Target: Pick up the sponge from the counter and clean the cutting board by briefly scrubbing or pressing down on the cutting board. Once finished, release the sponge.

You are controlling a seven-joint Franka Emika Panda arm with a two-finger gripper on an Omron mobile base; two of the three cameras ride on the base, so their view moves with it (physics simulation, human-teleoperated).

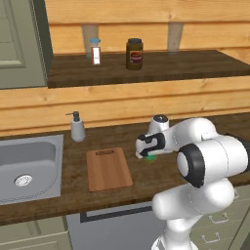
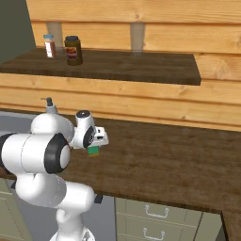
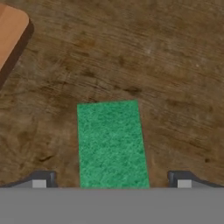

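2 jaws stood wide astride the sponge (image 3: pixel 111 142) on the tabletop (image 3: pixel 175 78); we judged step 1 underway: descend, close, then carry to the cutting board (image 1: pixel 108 169).

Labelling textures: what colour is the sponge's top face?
Green, speckled; the small rectangular sponge shows best in the hand view.

A kitchen: an inset steel sink (image 1: pixel 27 168) in a wood-grain desk (image 1: pixel 146 180), a soap dispenser (image 1: pixel 77 127), jars (image 1: pixel 134 53) on a shelf (image 1: pixel 146 68), drawers (image 2: pixel 155 221) below.
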